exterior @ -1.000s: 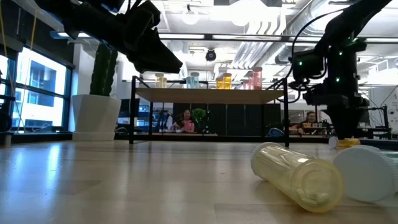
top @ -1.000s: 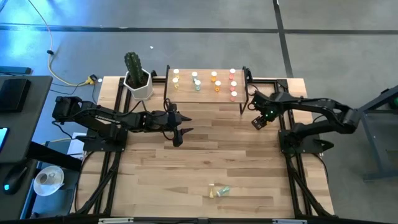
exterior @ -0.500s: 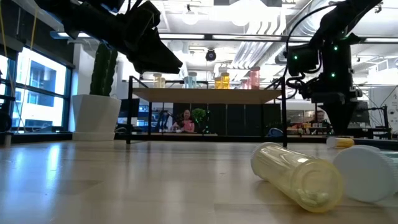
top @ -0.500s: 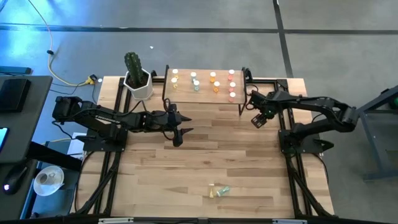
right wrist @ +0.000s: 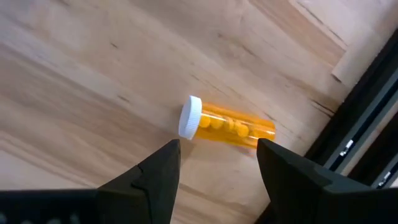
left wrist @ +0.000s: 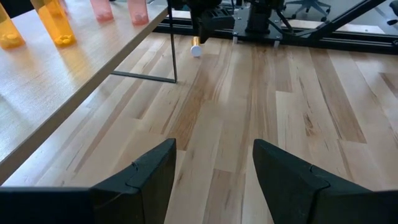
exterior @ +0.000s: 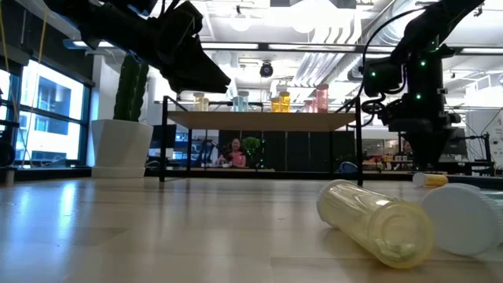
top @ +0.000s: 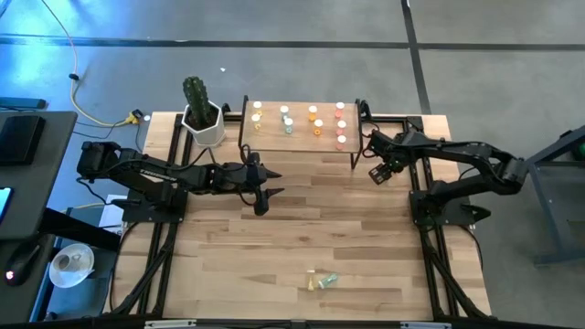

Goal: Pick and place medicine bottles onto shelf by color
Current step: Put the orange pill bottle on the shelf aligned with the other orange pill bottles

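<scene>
The shelf (top: pixel 274 139) stands at the table's far edge with several white-capped bottles upright on it in yellow, green, orange and pink-red rows. An orange bottle (right wrist: pixel 229 125) lies on its side on the table near the shelf's right end; it also shows in the low view (exterior: pixel 434 179). My right gripper (right wrist: pixel 219 147) hovers open just above it, a finger on either side, not touching. My left gripper (top: pixel 265 196) is open and empty over the table's middle, in front of the shelf. Two more bottles (top: pixel 322 281) lie on their sides near the table's near edge.
A white pot with a cactus (top: pixel 203 123) stands left of the shelf. Black frame rails (right wrist: pixel 367 124) run close beside the orange bottle. In the low view a yellow bottle (exterior: pixel 373 222) and a white cap (exterior: pixel 462 218) lie close to the camera. Bare wood lies between the arms.
My right gripper has moved a little toward the table's far edge, nearer the shelf's right end, staying open over the lying orange bottle. The bottle has shifted slightly to the left.
</scene>
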You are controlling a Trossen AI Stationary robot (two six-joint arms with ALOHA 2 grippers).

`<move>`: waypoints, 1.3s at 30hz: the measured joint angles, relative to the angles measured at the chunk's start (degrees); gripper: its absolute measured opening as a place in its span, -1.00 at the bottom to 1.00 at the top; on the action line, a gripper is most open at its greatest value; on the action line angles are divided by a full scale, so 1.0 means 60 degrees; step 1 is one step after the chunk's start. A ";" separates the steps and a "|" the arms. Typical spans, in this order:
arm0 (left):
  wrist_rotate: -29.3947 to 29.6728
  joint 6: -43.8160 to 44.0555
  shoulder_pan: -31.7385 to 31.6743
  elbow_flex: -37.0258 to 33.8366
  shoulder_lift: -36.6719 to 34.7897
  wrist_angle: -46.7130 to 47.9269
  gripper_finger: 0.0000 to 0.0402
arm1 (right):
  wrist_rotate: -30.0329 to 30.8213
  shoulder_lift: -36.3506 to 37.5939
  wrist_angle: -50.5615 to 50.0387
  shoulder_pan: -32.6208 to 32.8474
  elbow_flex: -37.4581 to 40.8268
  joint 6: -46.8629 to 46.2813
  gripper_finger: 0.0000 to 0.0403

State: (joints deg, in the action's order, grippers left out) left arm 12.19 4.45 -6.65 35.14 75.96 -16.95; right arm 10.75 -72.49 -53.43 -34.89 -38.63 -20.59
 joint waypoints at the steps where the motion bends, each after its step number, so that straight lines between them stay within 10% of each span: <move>1: 0.0000 0.0003 0.0000 0.0000 0.0000 0.0000 0.02 | 0.0004 0.0000 0.0057 0.0000 0.0000 -0.0058 0.01; 39: -0.0004 -0.0003 0.0000 0.0003 0.0000 0.0007 0.02 | 0.0997 -0.1548 0.0419 -0.1457 0.0022 -0.2497 0.01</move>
State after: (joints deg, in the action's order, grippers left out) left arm 12.16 4.43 -6.66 35.15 75.96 -16.91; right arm 16.73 -81.77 -50.91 -43.64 -38.50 -35.57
